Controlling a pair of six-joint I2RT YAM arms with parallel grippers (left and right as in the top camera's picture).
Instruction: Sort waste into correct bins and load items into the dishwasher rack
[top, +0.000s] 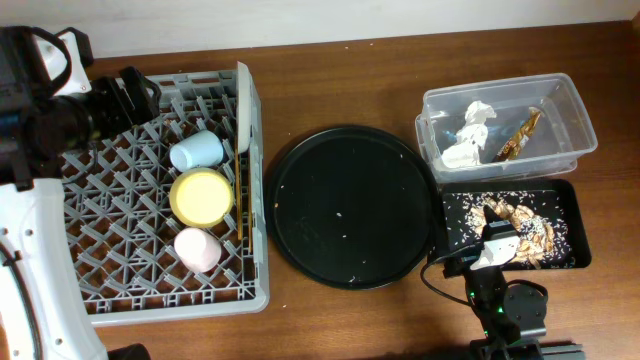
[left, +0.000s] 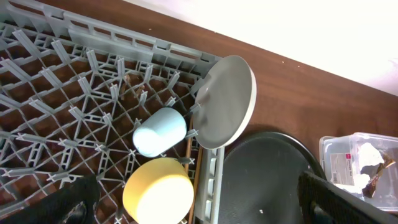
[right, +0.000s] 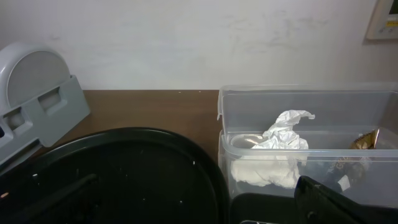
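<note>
The grey dishwasher rack holds the light-blue cup, yellow bowl, pink cup, the plate on edge and the chopsticks. The clear tub holds the white napkin and brown-gold wrapper. The black rectangular tray holds brown food scraps. My left gripper is open and empty above the rack's back left. In the left wrist view it is over the bowl, cup and plate. My right gripper is open and empty at the tray's front edge.
A large round black tray with a few crumbs lies between the rack and the bins. It also shows in the right wrist view, beside the tub with the napkin. A wall runs behind the table.
</note>
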